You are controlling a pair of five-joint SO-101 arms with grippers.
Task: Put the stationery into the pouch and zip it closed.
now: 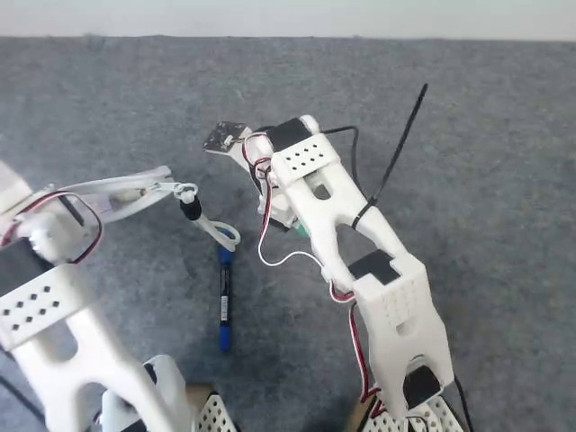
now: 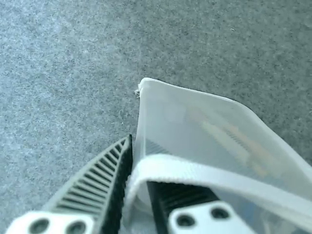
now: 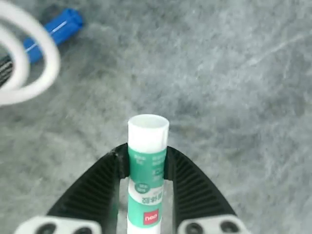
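Observation:
My left gripper (image 2: 140,163) is shut on the edge of a translucent white pouch (image 2: 209,136), which is lifted off the carpet. In the high view the pouch (image 1: 126,191) stretches from the left gripper (image 1: 94,211) toward the middle, and its white pull loop (image 1: 220,232) hangs from the black zipper end. My right gripper (image 3: 147,156) is shut on a green and white glue stick (image 3: 147,146), held above the carpet just right of the loop (image 3: 19,73). A blue pen (image 1: 224,301) lies on the carpet below the loop; its blue end (image 3: 53,30) shows in the right wrist view.
Grey carpet (image 1: 468,135) covers the whole table. A black cable tie (image 1: 396,153) sticks up from the right arm. Both arm bases stand at the near edge.

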